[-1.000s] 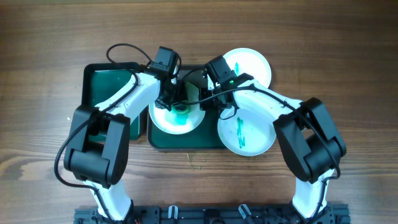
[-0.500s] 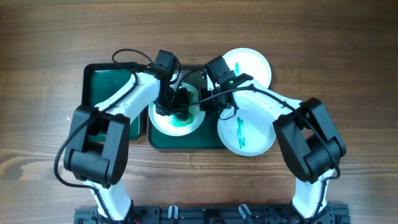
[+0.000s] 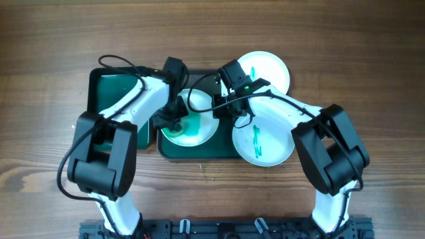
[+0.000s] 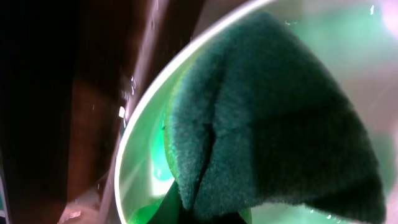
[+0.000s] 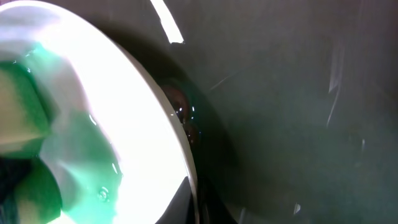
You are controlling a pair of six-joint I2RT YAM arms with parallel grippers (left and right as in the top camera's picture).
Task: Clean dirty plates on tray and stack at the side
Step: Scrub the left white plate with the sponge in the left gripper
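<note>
Three white plates show from overhead. One plate (image 3: 199,127), smeared with pale green, sits on the dark green tray (image 3: 199,151). The left gripper (image 3: 171,119) is over its left part, fingers pressed together on a dark green sponge (image 4: 267,118), which the left wrist view shows creased and lying against the plate's wet inside. The right gripper (image 3: 222,106) is at this plate's right rim with its fingers closed; whether they pinch the rim I cannot tell. A second plate (image 3: 265,143), marked with a teal streak, lies over the right part of the tray. The third plate (image 3: 272,70) lies behind it. A greener tray (image 3: 113,89) sits to the left.
</note>
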